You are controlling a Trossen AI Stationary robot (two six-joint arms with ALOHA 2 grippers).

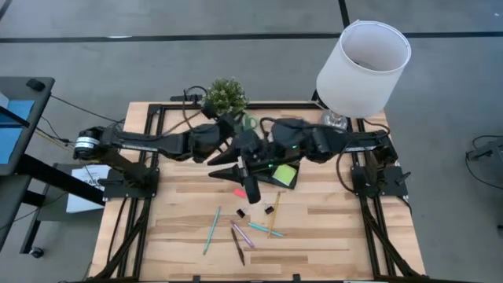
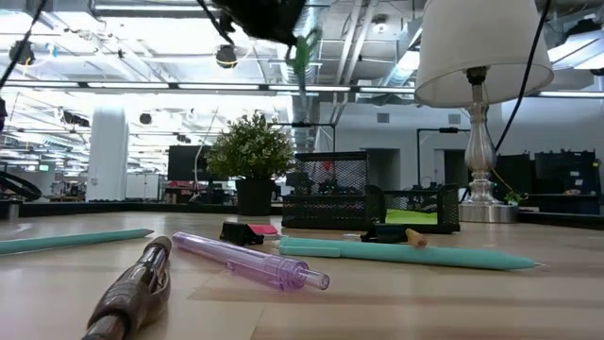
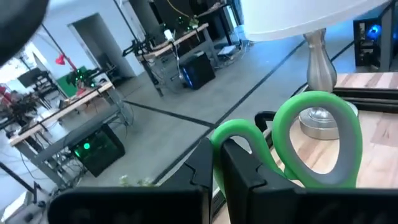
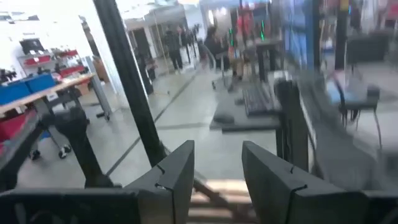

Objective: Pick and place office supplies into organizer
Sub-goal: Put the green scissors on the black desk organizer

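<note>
The green-handled scissors [image 3: 314, 102] are up in the air in my left gripper [image 3: 219, 174], which is shut on them over the table's far middle, close to the potted plant [image 1: 225, 94]. In the high view only their green handle [image 1: 250, 122] shows, and in the low view it hangs high [image 2: 302, 52]. My right gripper [image 4: 214, 180] is open and holds nothing, raised over the table's middle. The black organizer [image 2: 326, 194] stands beneath the arms, and a lime-green sticky-note pad [image 1: 284, 174] lies in its low tray. Pens, pencil, eraser and clips lie on the near table. My left gripper pinches the scissors between its two fingers at the handle end, by the smaller green loop [image 3: 235, 132]. The larger loop [image 3: 339, 124] sticks out past the fingertips. The scissors are lifted clear of the table. Their blades are hidden behind the gripper.
On the near wood lie a teal pen [image 1: 212, 229], a second teal pen [image 1: 263, 229], a yellow pencil [image 1: 274, 216], a purple pen [image 1: 240, 234], a brown pen [image 1: 238, 248], a pink eraser [image 1: 239, 191] and two black binder clips [image 1: 268, 210]. The white-shaded lamp [image 1: 363, 59] stands at the far right.
</note>
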